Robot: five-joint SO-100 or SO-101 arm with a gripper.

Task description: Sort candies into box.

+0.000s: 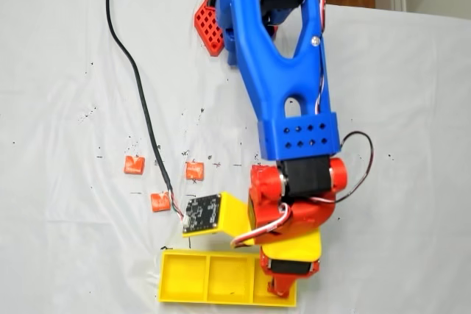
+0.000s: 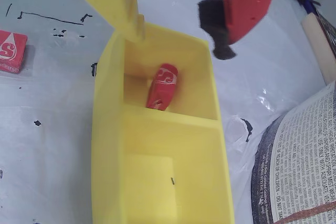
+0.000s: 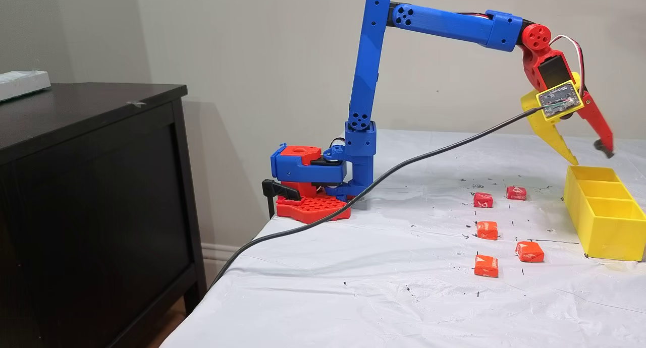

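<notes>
The yellow box [image 3: 603, 227] stands at the right end of the table in a fixed view and at the bottom edge [image 1: 184, 279] in the view from above. My gripper [image 3: 589, 156] hangs open just above the box's far compartment. In the wrist view the gripper [image 2: 178, 43] holds nothing, with the yellow finger [image 2: 113, 3] on the left and the red finger [image 2: 244, 9] on the right. One red candy [image 2: 163, 86] lies tilted inside the compartment below it. Several candies lie on the sheet left of the box, among them a red one [image 3: 483, 200] and an orange one [image 3: 529, 251].
A black cable [image 1: 140, 101] runs across the white sheet to the wrist camera, close to an orange candy [image 1: 160, 201]. A can with a printed label stands beside the box. The arm's base [image 3: 313, 186] sits at the table's far end. A dark cabinet [image 3: 91, 186] stands beside the table.
</notes>
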